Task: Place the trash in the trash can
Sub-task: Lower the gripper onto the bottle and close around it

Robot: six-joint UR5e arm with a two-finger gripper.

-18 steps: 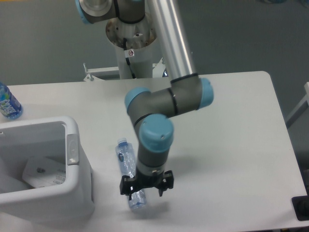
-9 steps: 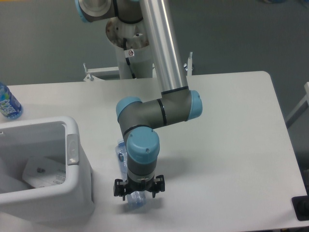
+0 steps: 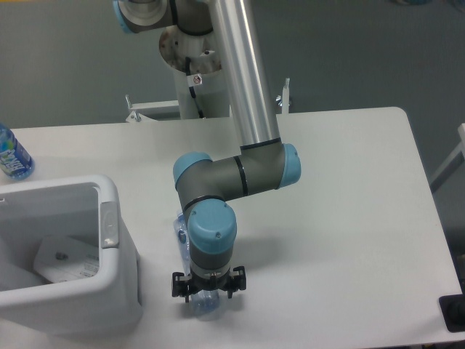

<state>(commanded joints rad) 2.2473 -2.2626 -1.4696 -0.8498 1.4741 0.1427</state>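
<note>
A clear plastic bottle [image 3: 204, 306] with a pale blue cap [image 3: 179, 225] lies on the white table, just right of the trash can; my arm's wrist hides most of it. My gripper [image 3: 208, 286] hangs directly over the bottle's lower half, its jaws spread to either side of it, open. The trash can [image 3: 109, 218] is a big white bin at the left edge. A whitish pouch [image 3: 65, 262] lies inside it.
A bluer bottle with a blue-green label [image 3: 11, 155] stands at the far left of the table, behind the bin. The arm's base column [image 3: 196, 73] rises behind the table's back edge. A dark object [image 3: 453, 313] sits off the table's front right corner.
The gripper has moved left and a little down, from beside the bottle's lower end to straddling it. The bottle has not shifted.
</note>
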